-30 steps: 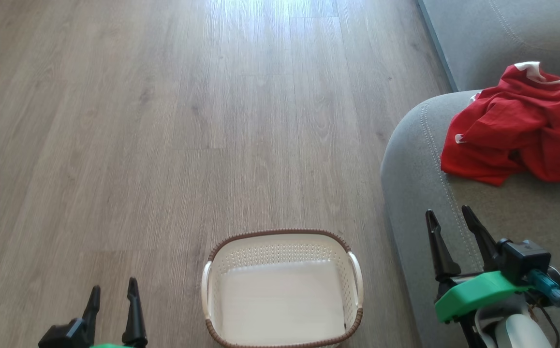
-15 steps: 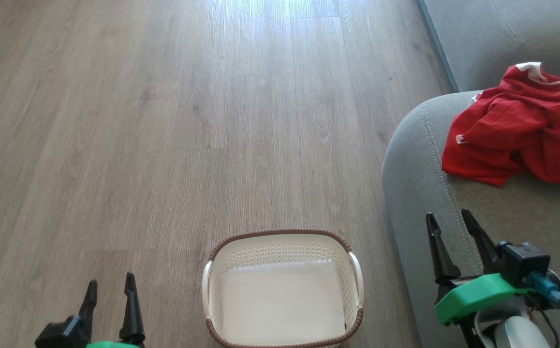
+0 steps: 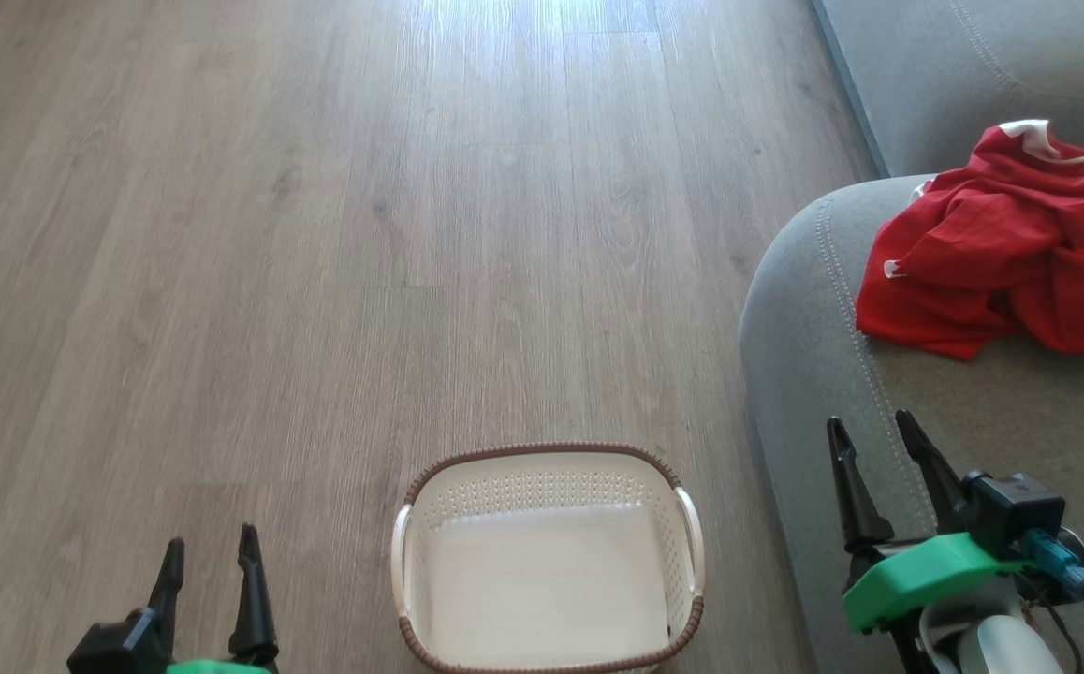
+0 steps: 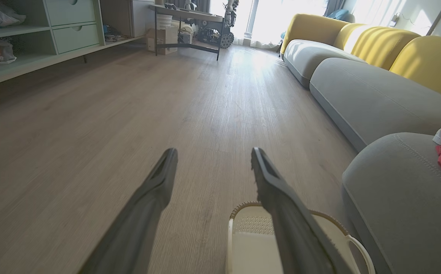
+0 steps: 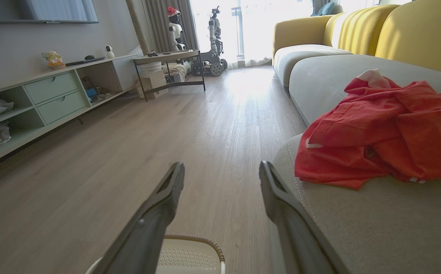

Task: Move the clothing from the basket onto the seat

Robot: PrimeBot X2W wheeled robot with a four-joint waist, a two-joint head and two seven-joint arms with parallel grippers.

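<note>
— What is the room showing?
— A pale wood-grain plank floor (image 3: 317,234) is gleaming under sunlight. A small oval cream perforated plastic basket with a brown woven rim (image 3: 542,449) is standing there, bare bottom showing.
— And beside it?
— Crumpled bright red fabric clothing (image 3: 1001,243) is lying on the rounded grey upholstered stitched seat (image 3: 973,421).
— Tools?
— Both the left gripper (image 3: 211,536) and the right gripper (image 3: 870,419) are hovering spread, gripping nothing.
</note>
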